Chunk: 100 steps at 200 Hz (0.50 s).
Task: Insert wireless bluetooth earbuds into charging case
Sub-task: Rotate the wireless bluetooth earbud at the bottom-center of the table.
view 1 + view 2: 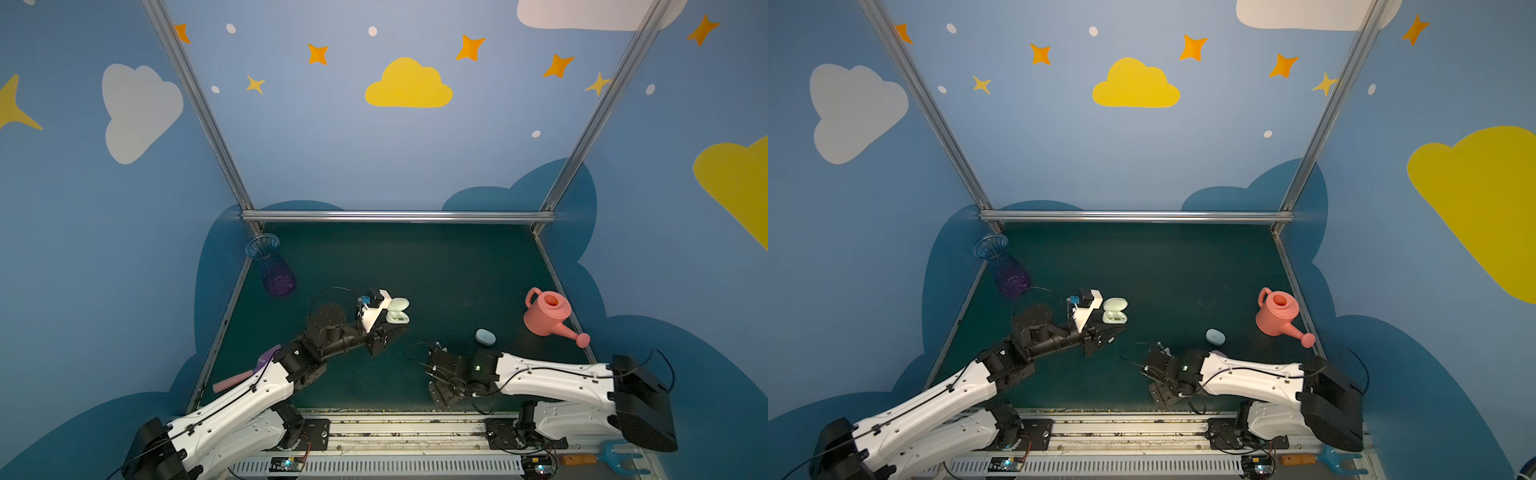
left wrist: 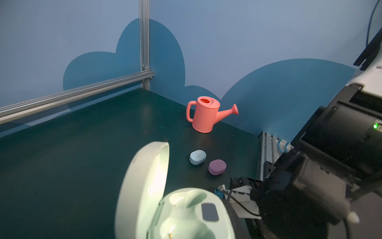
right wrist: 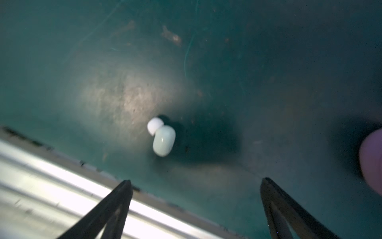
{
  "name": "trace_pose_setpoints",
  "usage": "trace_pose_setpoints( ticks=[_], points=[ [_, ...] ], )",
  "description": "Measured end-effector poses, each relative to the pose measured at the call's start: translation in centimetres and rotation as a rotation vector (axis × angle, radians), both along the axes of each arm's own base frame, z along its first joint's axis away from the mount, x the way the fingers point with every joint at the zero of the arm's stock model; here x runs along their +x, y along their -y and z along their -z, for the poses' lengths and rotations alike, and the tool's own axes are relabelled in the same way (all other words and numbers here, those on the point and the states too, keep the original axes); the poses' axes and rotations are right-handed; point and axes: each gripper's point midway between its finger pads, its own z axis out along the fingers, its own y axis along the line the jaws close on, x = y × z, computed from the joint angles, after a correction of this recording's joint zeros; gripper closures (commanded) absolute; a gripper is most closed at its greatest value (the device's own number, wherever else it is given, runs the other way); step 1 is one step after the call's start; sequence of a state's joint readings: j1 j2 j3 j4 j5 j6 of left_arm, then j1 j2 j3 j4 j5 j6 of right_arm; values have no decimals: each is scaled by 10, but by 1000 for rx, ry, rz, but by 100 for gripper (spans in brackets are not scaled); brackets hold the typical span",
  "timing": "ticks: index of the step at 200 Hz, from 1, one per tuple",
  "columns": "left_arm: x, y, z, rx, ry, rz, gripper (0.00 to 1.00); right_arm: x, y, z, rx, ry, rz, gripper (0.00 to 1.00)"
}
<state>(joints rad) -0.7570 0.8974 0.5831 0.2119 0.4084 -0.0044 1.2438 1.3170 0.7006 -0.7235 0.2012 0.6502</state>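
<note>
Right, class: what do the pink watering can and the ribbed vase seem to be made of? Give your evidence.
Watering can: likely moulded plastic, matte; one even coral colour, rounded edges, no glints. Vase: transparent tinted glass or plastic, glossy; the table shows through it, blue rim shading to purple.

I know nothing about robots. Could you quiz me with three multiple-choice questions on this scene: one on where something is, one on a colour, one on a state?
1. Where does the watering can stand?
A) near the right edge of the table
B) at its middle
C) held in the air

2. What colour is the open case?
A) purple
B) mint green
C) pink

3. How is the right gripper?
A) shut on an earbud
B) shut on a case
C) open and empty

Answers: 1 A, it stands far right, by the edge; 2 B, lid and tray are pale green; 3 C, its jaws stand wide apart, with the earbud lying untouched on the table.
</note>
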Motion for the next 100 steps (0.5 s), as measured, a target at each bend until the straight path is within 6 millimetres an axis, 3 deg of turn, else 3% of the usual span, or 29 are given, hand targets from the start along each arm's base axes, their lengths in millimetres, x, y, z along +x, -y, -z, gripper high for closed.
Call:
trace_pose_setpoints(
  ticks=[32, 100],
  points=[
    [0, -4, -3, -4, 5, -12, 97, 8, -10, 7, -85, 43, -21, 5],
    [-1, -7, -9, -14, 19, -22, 97, 13, -7, 11, -133, 57, -12, 5]
  ],
)
